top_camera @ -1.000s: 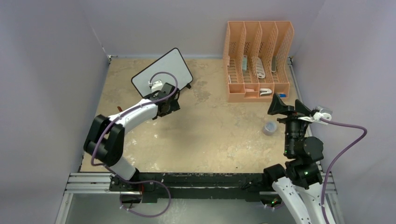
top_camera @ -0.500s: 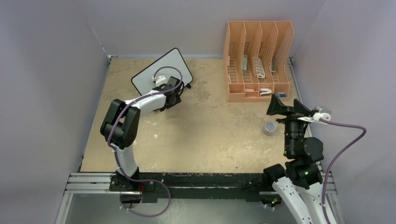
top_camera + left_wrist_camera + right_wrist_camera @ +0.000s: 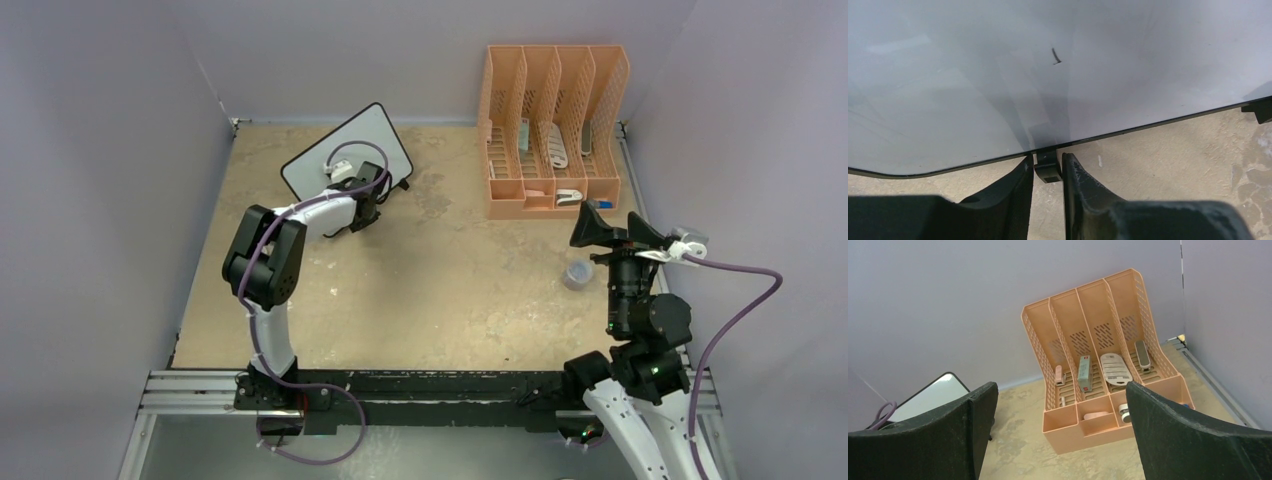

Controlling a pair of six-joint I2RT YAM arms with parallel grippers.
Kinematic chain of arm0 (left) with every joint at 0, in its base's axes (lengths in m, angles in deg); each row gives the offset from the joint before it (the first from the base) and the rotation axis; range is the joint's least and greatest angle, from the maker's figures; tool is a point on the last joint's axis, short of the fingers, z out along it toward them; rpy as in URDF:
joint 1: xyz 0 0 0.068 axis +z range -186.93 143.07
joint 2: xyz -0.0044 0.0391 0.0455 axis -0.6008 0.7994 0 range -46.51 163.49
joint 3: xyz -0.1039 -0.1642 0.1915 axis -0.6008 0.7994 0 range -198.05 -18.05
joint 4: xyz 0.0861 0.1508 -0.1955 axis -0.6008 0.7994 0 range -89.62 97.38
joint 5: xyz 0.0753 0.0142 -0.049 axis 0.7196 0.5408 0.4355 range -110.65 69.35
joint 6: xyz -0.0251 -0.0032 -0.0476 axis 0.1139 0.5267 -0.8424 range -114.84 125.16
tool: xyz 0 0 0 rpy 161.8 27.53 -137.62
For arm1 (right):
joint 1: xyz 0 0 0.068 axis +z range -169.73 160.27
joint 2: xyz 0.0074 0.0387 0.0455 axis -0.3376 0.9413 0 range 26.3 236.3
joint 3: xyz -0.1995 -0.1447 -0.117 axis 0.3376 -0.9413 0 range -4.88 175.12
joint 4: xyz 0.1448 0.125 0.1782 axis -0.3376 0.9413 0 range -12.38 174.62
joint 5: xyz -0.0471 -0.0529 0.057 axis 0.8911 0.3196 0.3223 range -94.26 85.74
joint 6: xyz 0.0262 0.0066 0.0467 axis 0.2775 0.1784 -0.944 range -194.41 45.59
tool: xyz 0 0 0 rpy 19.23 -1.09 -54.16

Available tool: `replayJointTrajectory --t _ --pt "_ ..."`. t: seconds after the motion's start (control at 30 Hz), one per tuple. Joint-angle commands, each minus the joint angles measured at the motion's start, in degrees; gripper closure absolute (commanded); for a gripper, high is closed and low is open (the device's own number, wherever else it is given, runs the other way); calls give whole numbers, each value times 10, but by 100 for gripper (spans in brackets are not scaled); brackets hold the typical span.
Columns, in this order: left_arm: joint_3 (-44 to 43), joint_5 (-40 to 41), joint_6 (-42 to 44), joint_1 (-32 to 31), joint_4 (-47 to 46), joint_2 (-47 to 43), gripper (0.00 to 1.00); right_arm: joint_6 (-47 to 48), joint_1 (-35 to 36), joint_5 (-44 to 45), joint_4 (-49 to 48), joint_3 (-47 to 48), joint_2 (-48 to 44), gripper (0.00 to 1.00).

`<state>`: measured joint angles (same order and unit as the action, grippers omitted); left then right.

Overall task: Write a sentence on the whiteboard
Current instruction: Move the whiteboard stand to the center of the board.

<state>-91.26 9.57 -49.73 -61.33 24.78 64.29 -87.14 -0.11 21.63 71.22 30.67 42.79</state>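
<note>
Since the board (image 3: 998,75) looks light, stiff and slick-faced, its foot (image 3: 1047,171) seems the safest hold; the left pincer (image 3: 1048,161) is pinching that foot, the board standing just ahead on the bench (image 3: 1173,165). The right pincer (image 3: 1062,388) gapes, board well apart.

Whiteboard (image 3: 345,152): white face, thin black frame, black foot (image 3: 1047,169); one short dark mark (image 3: 1055,56) on the face. Table (image 3: 450,290): tan, mottled with paler and darker patches. Organizer (image 3: 553,130): peach-orange throughout, walls perforated in a fine grid. Cup (image 3: 577,274): grey-blue. Walls (image 3: 100,150): pale lavender-grey, plain. Left arm (image 3: 310,213) and right arm (image 3: 636,425): white links, black joints, purple cables (image 3: 730,310). Left gripper (image 3: 1048,165) and right gripper (image 3: 1060,390): matte black, the left's finger edges scuffed pale.
</note>
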Motion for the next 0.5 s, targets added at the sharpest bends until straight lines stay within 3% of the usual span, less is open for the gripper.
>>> replayJointTrajectory --t 0.0,0.2,0.47 --pt "-3 6 13 5 -14 -6 80 12 5 -5 -31 -1 1 1" --pt "39 -15 30 0 -15 -43 93 14 5 -5 -33 -2 -1 1" --pt "98 -17 40 -49 -1 -105 98 14 5 -4 -32 -2 -5 1"
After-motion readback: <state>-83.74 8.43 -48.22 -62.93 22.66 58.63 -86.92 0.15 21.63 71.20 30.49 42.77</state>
